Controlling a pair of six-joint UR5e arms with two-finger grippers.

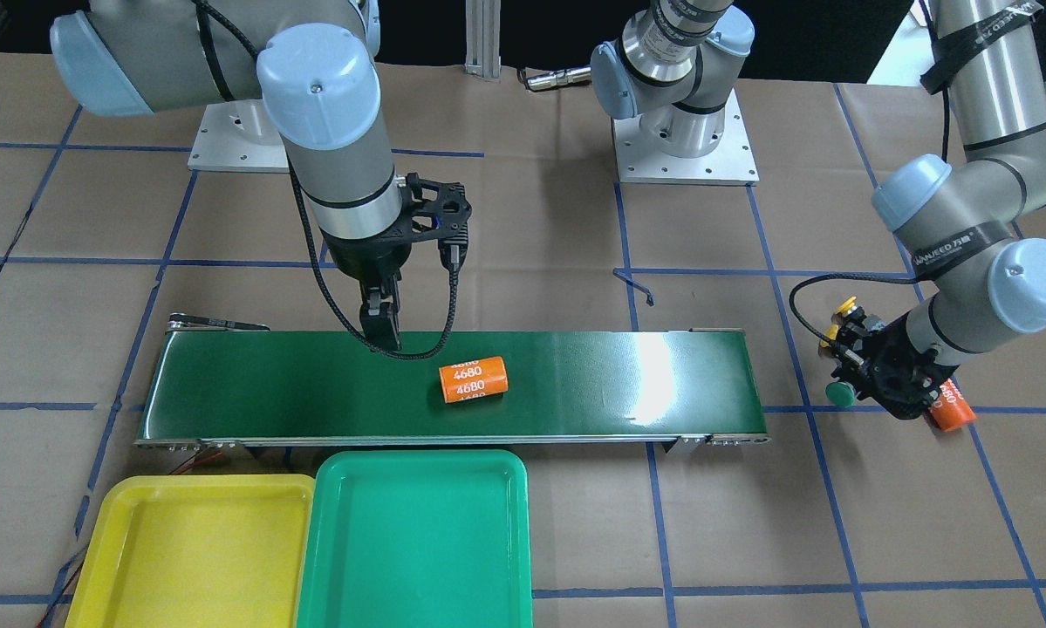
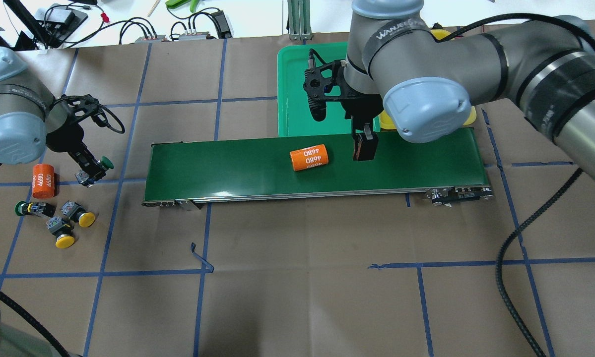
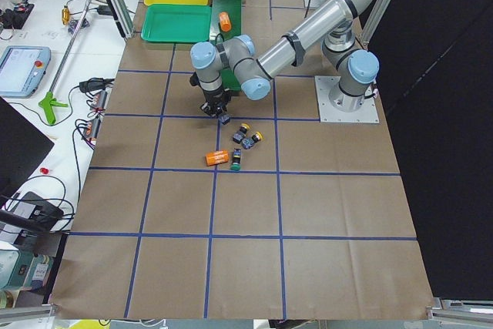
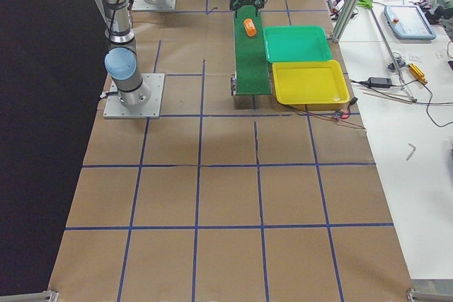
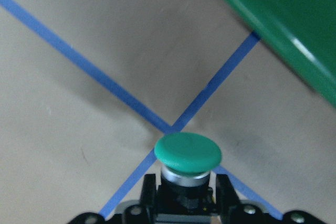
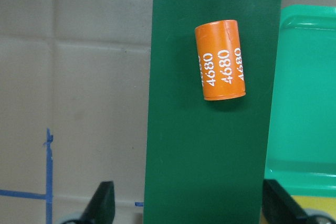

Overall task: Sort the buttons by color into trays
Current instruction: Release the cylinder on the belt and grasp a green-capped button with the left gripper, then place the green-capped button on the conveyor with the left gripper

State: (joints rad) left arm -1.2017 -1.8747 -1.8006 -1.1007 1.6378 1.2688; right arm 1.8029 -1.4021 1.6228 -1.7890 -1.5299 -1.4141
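Observation:
My left gripper [image 2: 91, 172] is shut on a green-capped button [image 5: 187, 153], held just above the paper off the belt's end; the cap [image 1: 841, 394] points toward the belt. On the paper close by lie another green button [image 2: 28, 208] and two yellow buttons [image 2: 81, 217] [image 2: 62, 237]. My right gripper [image 2: 364, 148] hangs open over the conveyor, its fingers [image 6: 102, 205] spread wide with nothing between them. The yellow tray [image 1: 191, 549] and the green tray [image 1: 413, 541] sit side by side along the belt's far edge, both holding nothing.
An orange "4680" cylinder [image 1: 474, 379] lies on the dark-green conveyor belt [image 1: 270, 392], beside my right gripper. A second orange cylinder [image 2: 43, 181] lies on the paper near my left gripper. Cables and tools line the table's far side.

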